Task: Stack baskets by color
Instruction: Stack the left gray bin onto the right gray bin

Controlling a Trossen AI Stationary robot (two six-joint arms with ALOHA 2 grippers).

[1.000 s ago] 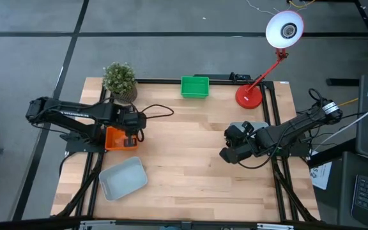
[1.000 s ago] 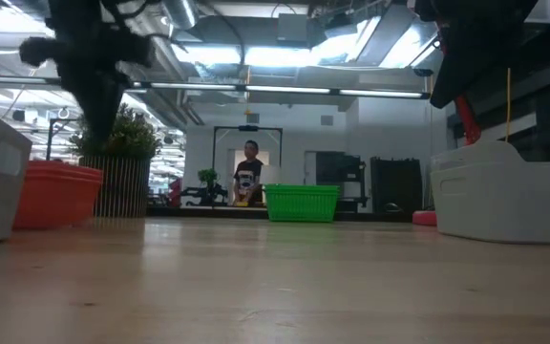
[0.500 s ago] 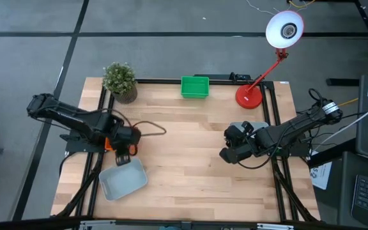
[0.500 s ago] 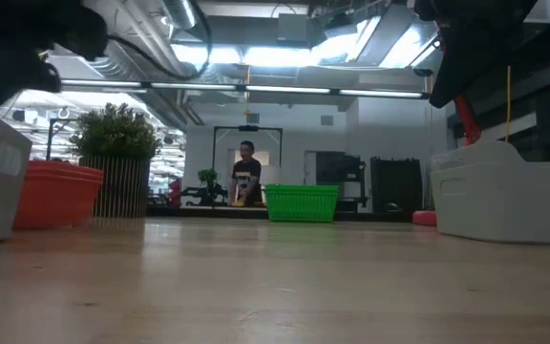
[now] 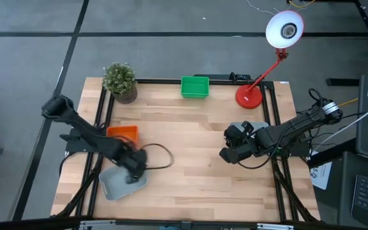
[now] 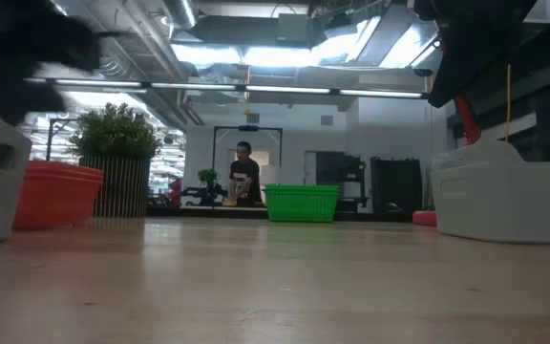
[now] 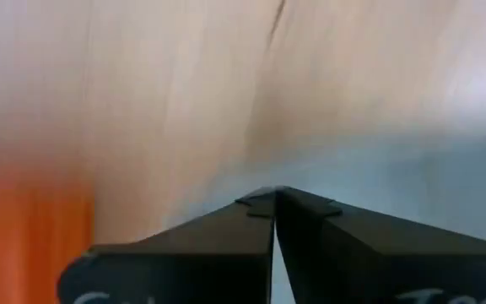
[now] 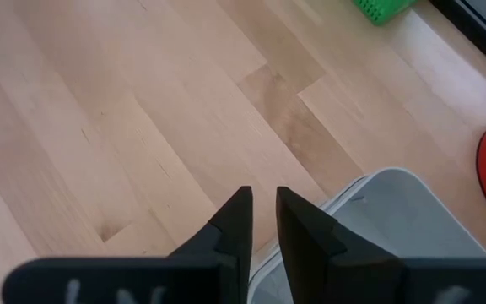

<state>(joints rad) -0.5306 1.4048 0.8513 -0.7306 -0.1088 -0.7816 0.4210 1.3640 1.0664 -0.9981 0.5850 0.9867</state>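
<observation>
The desk carries four basket spots that can be told apart from above: one green basket at the far edge, one orange basket on the left, one pale grey basket near the front left, and one more pale grey basket on the right, partly hidden under an arm. Whether any of these is a stack of several cannot be told. There is one potted plant and one red lamp. Two arms work here, each with one tool: the left tool and the right tool. One person stands in the room behind.
</observation>
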